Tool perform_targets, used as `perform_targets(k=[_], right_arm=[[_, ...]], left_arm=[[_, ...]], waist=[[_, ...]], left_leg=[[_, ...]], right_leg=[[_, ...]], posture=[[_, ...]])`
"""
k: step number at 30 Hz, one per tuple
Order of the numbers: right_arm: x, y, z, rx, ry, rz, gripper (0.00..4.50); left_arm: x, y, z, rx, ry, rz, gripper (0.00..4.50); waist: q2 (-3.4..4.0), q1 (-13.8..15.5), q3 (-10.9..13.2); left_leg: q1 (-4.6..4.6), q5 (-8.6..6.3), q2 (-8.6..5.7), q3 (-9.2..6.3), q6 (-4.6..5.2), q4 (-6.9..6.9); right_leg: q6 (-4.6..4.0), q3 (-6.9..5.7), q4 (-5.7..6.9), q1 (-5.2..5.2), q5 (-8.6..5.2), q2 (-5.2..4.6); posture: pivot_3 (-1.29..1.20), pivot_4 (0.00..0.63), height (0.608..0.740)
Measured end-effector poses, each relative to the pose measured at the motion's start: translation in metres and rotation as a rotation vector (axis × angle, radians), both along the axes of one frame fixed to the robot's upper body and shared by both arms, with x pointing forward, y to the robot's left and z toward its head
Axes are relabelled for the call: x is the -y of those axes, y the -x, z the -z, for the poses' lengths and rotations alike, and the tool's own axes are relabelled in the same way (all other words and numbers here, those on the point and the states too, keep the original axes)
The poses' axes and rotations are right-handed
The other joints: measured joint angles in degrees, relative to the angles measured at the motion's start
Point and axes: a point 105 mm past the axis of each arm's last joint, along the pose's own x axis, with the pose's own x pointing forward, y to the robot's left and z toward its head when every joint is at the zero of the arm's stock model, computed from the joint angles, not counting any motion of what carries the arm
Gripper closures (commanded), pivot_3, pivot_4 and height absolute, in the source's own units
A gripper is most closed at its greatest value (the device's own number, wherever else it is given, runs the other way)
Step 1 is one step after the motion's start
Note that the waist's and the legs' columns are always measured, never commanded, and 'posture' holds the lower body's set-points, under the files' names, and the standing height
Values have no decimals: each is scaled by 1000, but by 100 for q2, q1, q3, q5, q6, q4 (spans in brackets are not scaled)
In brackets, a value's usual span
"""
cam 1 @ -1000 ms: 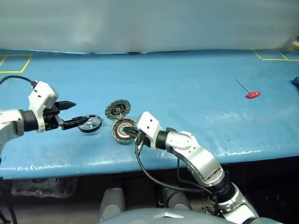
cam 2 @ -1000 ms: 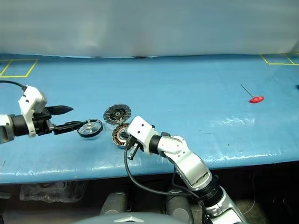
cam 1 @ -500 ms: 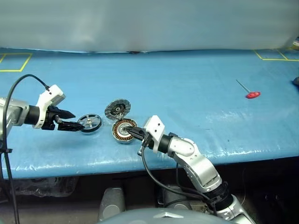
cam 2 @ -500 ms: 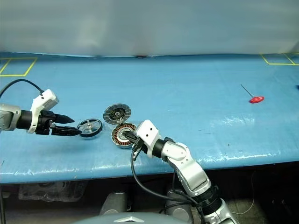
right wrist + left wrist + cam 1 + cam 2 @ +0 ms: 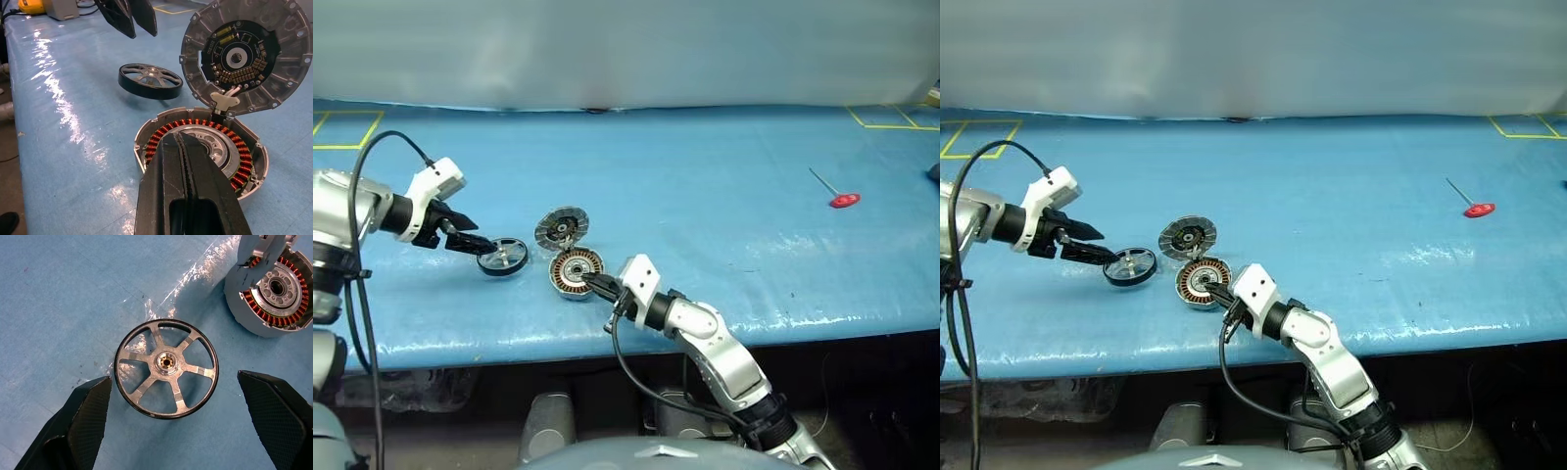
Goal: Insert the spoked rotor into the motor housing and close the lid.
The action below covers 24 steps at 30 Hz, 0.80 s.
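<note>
Left gripper (image 5: pixel 473 244) is spread wide, fingers (image 5: pixel 85 423) standing either side of the spoked rotor (image 5: pixel 166 368) with clear blue mat showing between each pad and the rim; nothing touching yet. Rotor lies flat on the table (image 5: pixel 724 196), just off the fingertips, dark outer ring, six silver spokes, small brass-looking hub.

Motor housing (image 5: pixel 575 273) sits just beyond the rotor from the left gripper, a narrow gap of mat between them. It sits open: copper-brown windings in a ring, metal hub in the middle. Lid (image 5: pixel 560 229) stands up from the housing's far edge on its hinge, inner face toward the right gripper (radial segments plus a small circuit area around the centre).

Right gripper (image 5: pixel 183 147) has its fingers pressed together, tips over the metal hub of the housing; contact I can't confirm.

Front table edge runs close behind the right gripper. Far side is wide open mat; a red-handled tool (image 5: pixel 842 199) lies well off to the right
</note>
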Motion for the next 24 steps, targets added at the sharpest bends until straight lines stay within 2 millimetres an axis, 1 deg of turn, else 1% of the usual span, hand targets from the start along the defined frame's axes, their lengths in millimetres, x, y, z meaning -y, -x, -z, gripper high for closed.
perform_targets(k=[1, 4, 9, 18, 24], right_arm=[[0, 0, 0, 0, 2, 5, 4500], [0, -1, 1, 1, 5, 12, 4500], [1, -1, 3, -5, 6, 27, 4500], [1, -1, 4, -3, 9, 39, 4500], [-1, 0, 5, -8, 10, 34, 4500]], left_arm=[[2, -1, 0, 0, 5, 8, 888], [12, -8, 2, 8, 15, 37, 888], [14, -9, 8, -14, -18, 57, 888], [13, -7, 16, -60, -52, 58, 888], [11, -5, 26, -88, -70, 41, 888]], waist=[[0, -1, 0], [-2, 0, 1], [-2, -13, 1], [-2, -8, 1], [-2, -8, 1]], left_leg=[[0, 0, 0, 0, 0, 1], [0, 0, -1, -2, 0, 16], [2, 0, 3, -9, 0, 33], [1, 0, 4, -9, 0, 52], [0, 0, 3, -10, 0, 52]], right_leg=[[0, 1, 2, 0, 0, 0], [-3, 2, 28, -4, -4, 0], [-8, 2, 55, -7, -8, 6], [-5, 7, 59, -2, -7, 7], [-5, 8, 60, -2, -6, 7]], posture=[[0, 150, 740], [0, 150, 740], [0, 150, 740], [0, 150, 740], [0, 150, 740]])
